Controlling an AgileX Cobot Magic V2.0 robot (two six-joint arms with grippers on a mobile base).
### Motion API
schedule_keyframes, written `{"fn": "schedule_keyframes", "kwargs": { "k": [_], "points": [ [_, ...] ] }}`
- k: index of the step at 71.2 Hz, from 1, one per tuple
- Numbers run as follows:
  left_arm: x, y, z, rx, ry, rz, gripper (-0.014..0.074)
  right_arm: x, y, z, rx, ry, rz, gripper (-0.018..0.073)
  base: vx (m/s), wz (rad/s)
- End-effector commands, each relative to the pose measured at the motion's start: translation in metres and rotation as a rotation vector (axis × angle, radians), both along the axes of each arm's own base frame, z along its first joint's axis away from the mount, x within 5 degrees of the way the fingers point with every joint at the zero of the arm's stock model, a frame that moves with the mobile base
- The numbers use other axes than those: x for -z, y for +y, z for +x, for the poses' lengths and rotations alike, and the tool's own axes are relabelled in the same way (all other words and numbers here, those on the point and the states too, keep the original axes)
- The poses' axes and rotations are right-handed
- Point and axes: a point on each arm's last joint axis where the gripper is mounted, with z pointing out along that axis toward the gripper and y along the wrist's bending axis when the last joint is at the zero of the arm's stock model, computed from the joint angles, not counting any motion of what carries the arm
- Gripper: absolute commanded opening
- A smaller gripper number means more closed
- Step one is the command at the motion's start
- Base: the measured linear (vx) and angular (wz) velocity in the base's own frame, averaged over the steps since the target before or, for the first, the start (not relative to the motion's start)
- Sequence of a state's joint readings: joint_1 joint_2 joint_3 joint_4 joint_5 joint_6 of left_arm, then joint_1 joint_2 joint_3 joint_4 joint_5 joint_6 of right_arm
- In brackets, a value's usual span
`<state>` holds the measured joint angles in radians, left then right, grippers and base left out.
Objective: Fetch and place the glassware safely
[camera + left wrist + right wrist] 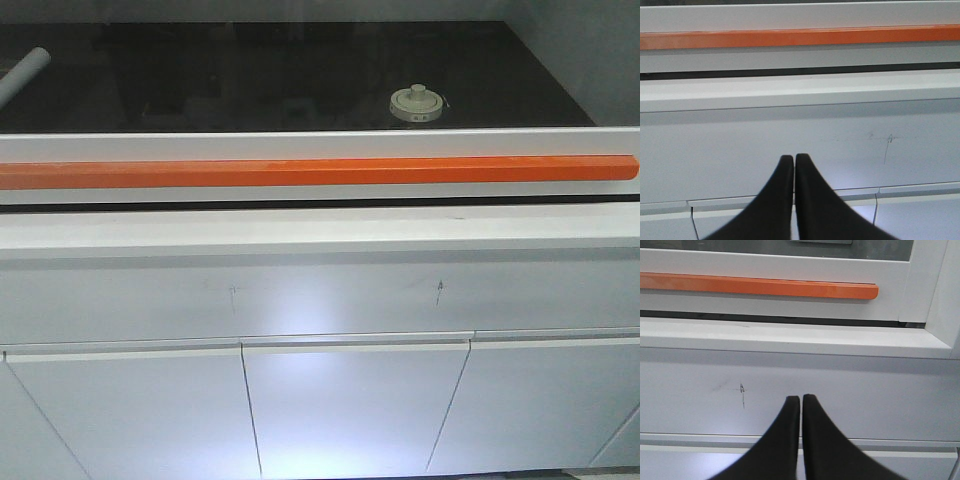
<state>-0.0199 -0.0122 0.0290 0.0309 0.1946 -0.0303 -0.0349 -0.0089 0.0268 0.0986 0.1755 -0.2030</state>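
Observation:
The glassware (416, 105), a small squat clear jar with a cream-white knobbed lid, stands on the dark surface behind the glass sash, right of centre in the front view. Neither wrist view shows it. My left gripper (794, 158) is shut with nothing between its black fingers, and it faces the white cabinet front below the sash. In the same way my right gripper (801, 399) is shut and empty, pointing at the white panel near a pencilled cross mark (742, 388). Neither gripper appears in the front view.
An orange handle bar (320, 170) runs across the lowered white sash frame (320, 145). A white ledge (320, 228) sticks out below it, with cabinet doors (350, 410) underneath. A grey-white tube (22, 75) lies at the far left behind the glass.

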Motion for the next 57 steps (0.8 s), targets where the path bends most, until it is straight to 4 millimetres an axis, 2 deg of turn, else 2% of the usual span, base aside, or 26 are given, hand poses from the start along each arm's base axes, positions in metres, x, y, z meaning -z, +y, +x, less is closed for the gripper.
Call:
{"fn": "schedule_keyframes", "kwargs": {
  "k": [1,57],
  "points": [
    [0.0020,-0.0006,0.0007,0.008,-0.054,-0.017,-0.0007,-0.0008,-0.0012,0.0003,0.016,-0.069,-0.002,-0.0003,0.00,0.00],
    [0.0020,-0.0006,0.0007,0.008,-0.054,-0.017,-0.0007,-0.0007,-0.0011,0.0003,0.015,-0.068,-0.002,-0.0003,0.00,0.00]
  ]
}}
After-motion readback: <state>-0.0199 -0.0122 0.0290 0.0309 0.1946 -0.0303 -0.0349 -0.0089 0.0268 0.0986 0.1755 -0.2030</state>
